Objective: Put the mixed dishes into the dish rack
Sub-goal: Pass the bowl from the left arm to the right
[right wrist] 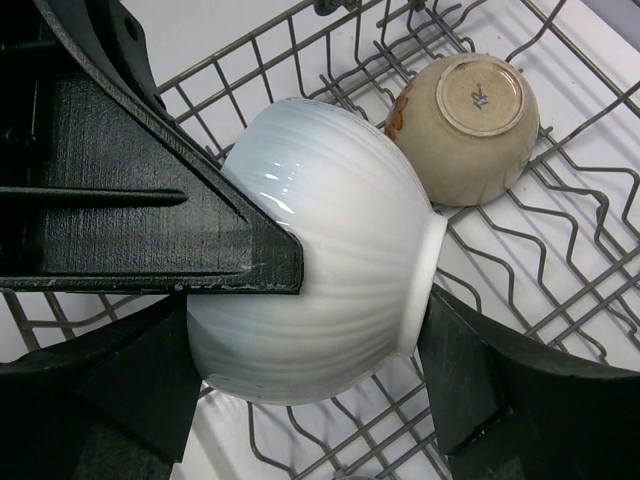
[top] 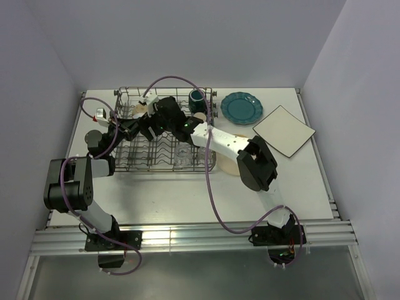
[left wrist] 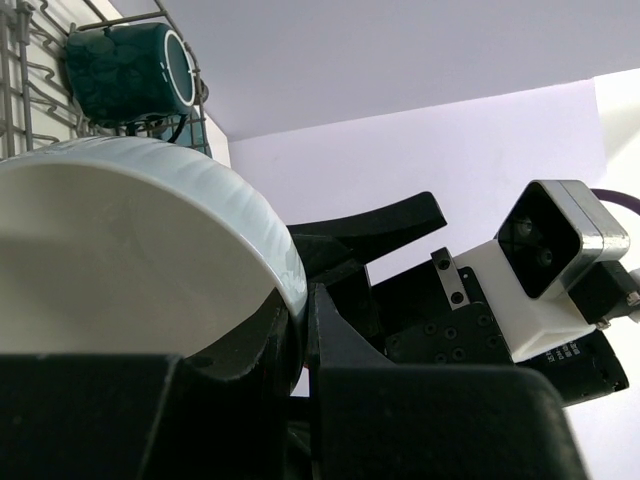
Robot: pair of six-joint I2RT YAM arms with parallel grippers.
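A white ribbed bowl [right wrist: 320, 280] hangs above the grey wire dish rack [top: 125, 159]. My left gripper [left wrist: 300, 300] is shut on its rim; one of its fingers [right wrist: 150, 220] lies across the bowl's side. My right gripper [right wrist: 310, 390] spans the bowl, one finger at the rim and one against the foot. In the top view both grippers, left [top: 145, 126] and right [top: 159, 117], meet over the rack's back and hide the bowl. A dark teal mug [top: 197, 100] lies in the rack's back right corner. A beige bowl [right wrist: 470, 125] sits upside down in the rack.
A small clear glass [top: 182, 153] stands in the rack's front. On the table right of the rack lie a teal scalloped plate [top: 242, 107], a white square plate [top: 284, 131] and a cream plate [top: 228, 165], the last partly under my right arm.
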